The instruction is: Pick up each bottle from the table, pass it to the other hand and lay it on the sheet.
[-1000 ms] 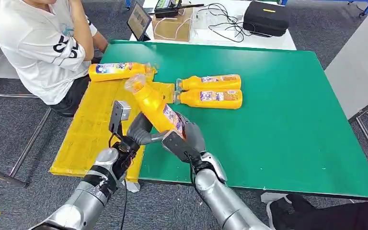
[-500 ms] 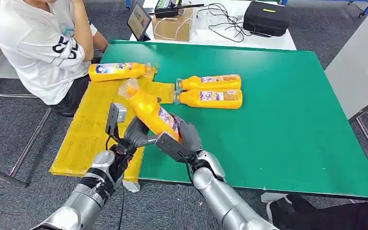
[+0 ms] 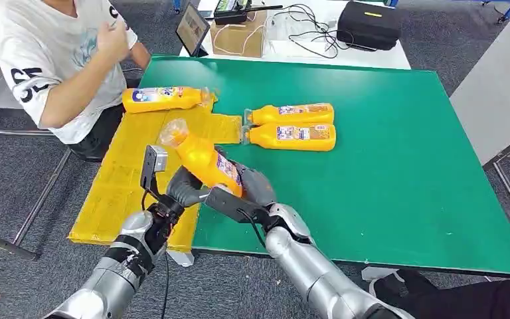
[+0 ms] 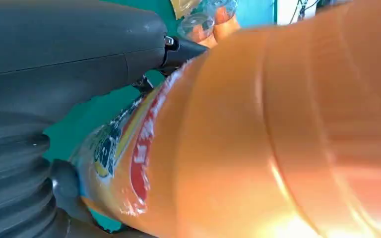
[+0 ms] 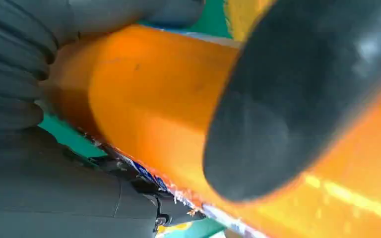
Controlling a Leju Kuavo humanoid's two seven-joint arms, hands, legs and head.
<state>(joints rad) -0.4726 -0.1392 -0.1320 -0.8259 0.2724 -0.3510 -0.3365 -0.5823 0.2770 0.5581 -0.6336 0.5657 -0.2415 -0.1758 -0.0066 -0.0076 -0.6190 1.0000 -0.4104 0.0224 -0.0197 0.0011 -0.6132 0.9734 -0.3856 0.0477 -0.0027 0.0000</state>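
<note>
Bottle carried leftward since earlier frames, neck now over yellow sheet, tilted, clear of green table. Both hands wrap its lower body: left hand from sheet side, right hand from table side. Step: handover mid-transfer. Next: right hand lets go, left lays bottle beside first bottle on sheet. Two more bottles wait on table.

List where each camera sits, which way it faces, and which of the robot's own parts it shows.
Head view: high on the body, facing forward and down at the table; both arms, left hand, right hand on the held bottle.
Left wrist view: behind the left hand, close on the held bottle.
Right wrist view: behind the right hand, close on the held bottle.
Shared: the held bottle, in all three.
</note>
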